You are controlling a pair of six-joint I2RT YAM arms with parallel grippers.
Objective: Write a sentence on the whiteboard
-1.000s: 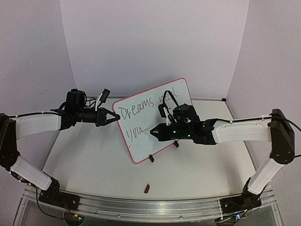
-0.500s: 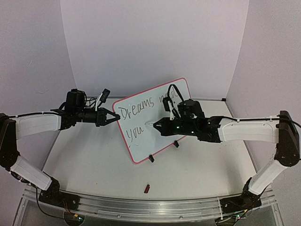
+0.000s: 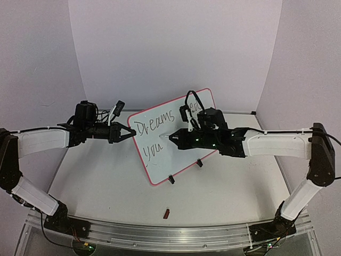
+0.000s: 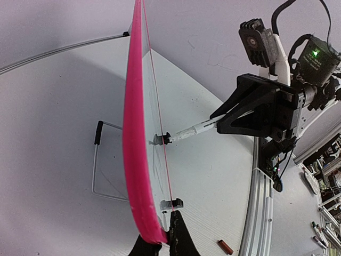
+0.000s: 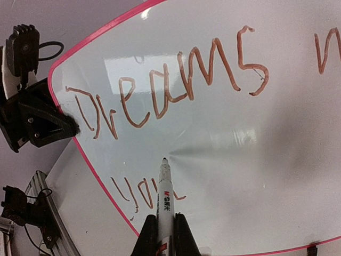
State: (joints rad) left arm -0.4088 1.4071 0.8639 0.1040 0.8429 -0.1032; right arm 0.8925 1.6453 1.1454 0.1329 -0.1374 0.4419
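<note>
The whiteboard [image 3: 160, 160], pink-framed, stands tilted on the table with "Dreams" and part of another word on its top row and "you" below. My left gripper [image 3: 131, 133] is shut on the board's left edge, and the pink frame [image 4: 133, 138] sits between its fingertips [image 4: 178, 237]. My right gripper [image 3: 180, 140] is shut on a white marker [image 5: 164, 194]. The marker's tip [image 5: 164, 159] hovers just off the board face [image 5: 277, 160], above and right of "you". From the left wrist view the marker [image 4: 192, 129] also stops short of the board.
A small red marker cap [image 3: 166, 214] lies on the table near the front rail [image 3: 160, 234]. Two black clip feet [image 3: 171, 180] hold the board's lower edge, and a wire stand [image 4: 98, 170] props it from behind. Backdrop walls close in the table at the back and sides.
My right gripper has carried the marker up from the end of "you" to a spot between the two rows. The left gripper and the board have not moved.
</note>
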